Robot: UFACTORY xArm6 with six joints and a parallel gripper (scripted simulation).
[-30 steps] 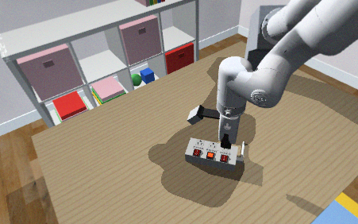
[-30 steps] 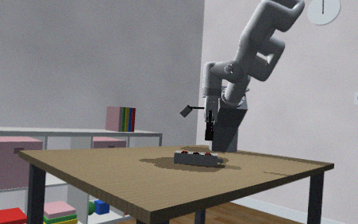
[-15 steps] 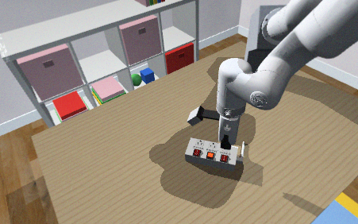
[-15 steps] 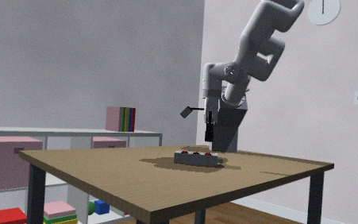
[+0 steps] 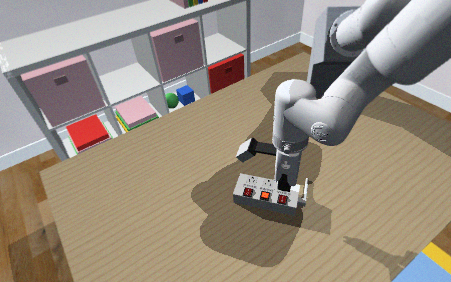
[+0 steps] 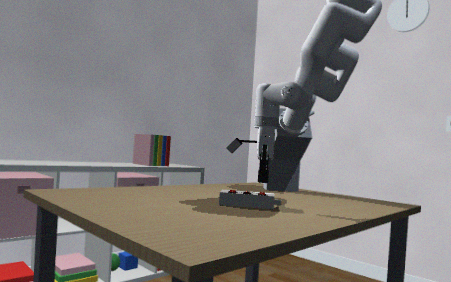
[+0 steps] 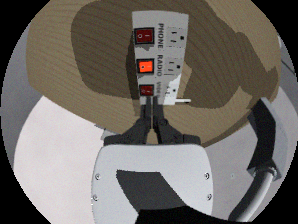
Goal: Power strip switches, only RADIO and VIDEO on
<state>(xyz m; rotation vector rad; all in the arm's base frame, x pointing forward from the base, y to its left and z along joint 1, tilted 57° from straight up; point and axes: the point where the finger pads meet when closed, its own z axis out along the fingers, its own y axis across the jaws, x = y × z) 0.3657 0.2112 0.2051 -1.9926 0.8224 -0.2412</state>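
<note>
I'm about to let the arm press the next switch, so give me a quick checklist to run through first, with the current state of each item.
1. Power strip flat, right way up on the table: ok.
2. Gripper jaws shut, holding nothing: ok.
3. Middle switch, labelled RADIO, lit: ok.
4. PHONE switch dark: ok.
5. Third switch lit: not ok, it looks dark.
6. Gripper tip lined up over the third switch: ok.
</note>
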